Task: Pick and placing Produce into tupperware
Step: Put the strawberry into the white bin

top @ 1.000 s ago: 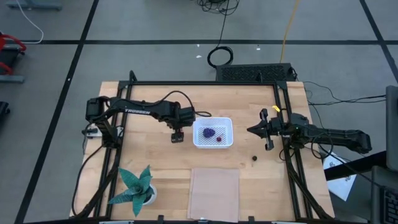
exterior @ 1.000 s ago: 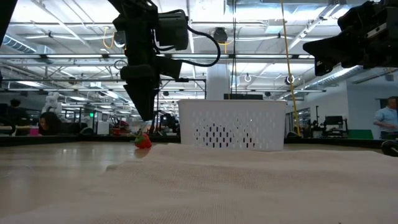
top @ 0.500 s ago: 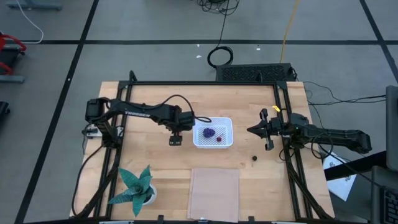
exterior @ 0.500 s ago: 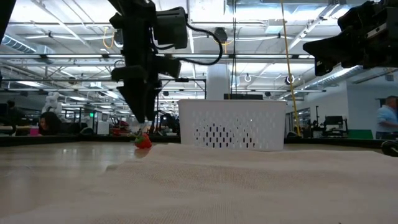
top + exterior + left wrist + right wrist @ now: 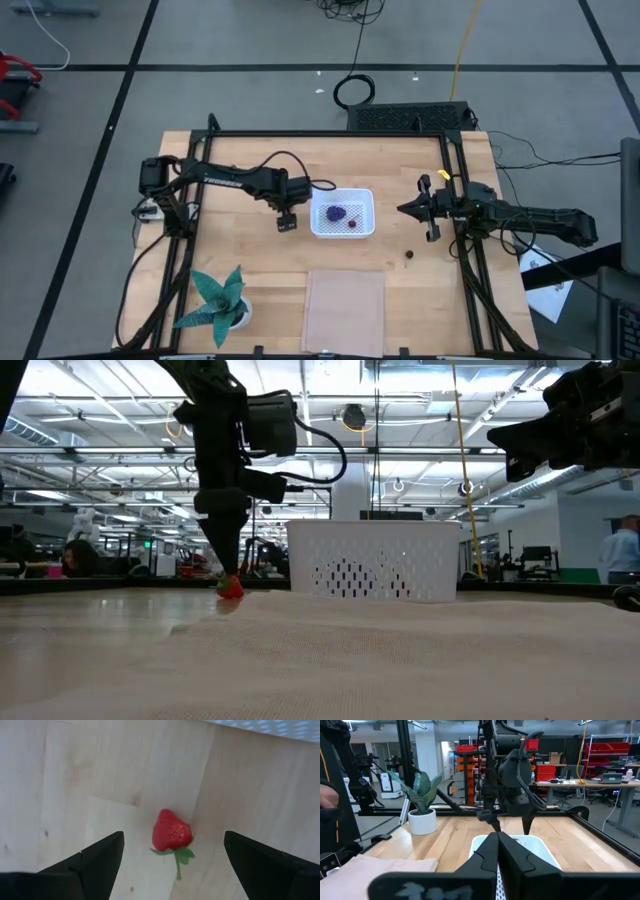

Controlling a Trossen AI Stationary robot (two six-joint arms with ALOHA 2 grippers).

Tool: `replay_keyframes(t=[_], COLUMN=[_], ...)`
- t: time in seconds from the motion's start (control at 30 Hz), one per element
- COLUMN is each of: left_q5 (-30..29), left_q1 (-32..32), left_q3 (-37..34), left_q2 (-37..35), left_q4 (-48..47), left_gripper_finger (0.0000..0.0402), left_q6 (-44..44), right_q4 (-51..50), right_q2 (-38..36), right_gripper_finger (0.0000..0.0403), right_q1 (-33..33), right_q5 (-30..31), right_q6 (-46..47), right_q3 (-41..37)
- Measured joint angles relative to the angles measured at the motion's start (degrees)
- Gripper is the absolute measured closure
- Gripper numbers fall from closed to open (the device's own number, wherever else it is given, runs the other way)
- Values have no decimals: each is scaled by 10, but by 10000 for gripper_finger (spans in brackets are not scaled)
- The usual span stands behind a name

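A small red strawberry [image 5: 171,831] with a green stalk lies on the wood just left of the white tupperware [image 5: 362,200]. In the low view the strawberry [image 5: 231,588] sits below my left gripper [image 5: 226,565]. My left gripper [image 5: 173,841] is open and points down, with a finger on either side of the strawberry and clear of it. In the high view my left gripper [image 5: 287,219] hides the strawberry. The tupperware holds a purple lump [image 5: 336,212] and a small dark red piece [image 5: 352,224]. A dark ball [image 5: 411,255] rests on the table. My right gripper [image 5: 422,210] is shut and hovers right of the tupperware.
A teal spiky potted plant [image 5: 217,298] stands at the near left. A flat pinkish sheet [image 5: 344,297] lies at the near edge, in front of the tupperware. Black frame rails [image 5: 455,180] run along the table's sides. Bare wood lies between the sheet and the plant.
My left gripper has come down toward the strawberry, and its fingertips now reach close to the table on either side of it. The strawberry and my right arm have kept still.
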Motion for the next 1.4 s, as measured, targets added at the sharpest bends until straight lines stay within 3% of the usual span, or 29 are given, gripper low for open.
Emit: replay_keyframes(t=[0.8, 1.4], left_q5=[-4, -5], left_q1=[4, 17], left_q3=[0, 0], left_q2=[49, 49], left_q4=[15, 22], left_gripper_finger=[59, 247], left_q6=[26, 26], right_q4=[0, 0], right_q2=[9, 9], right_gripper_finger=[403, 403], right_q1=[0, 0], right_q5=[0, 0], right_q6=[0, 2], right_q3=[0, 0])
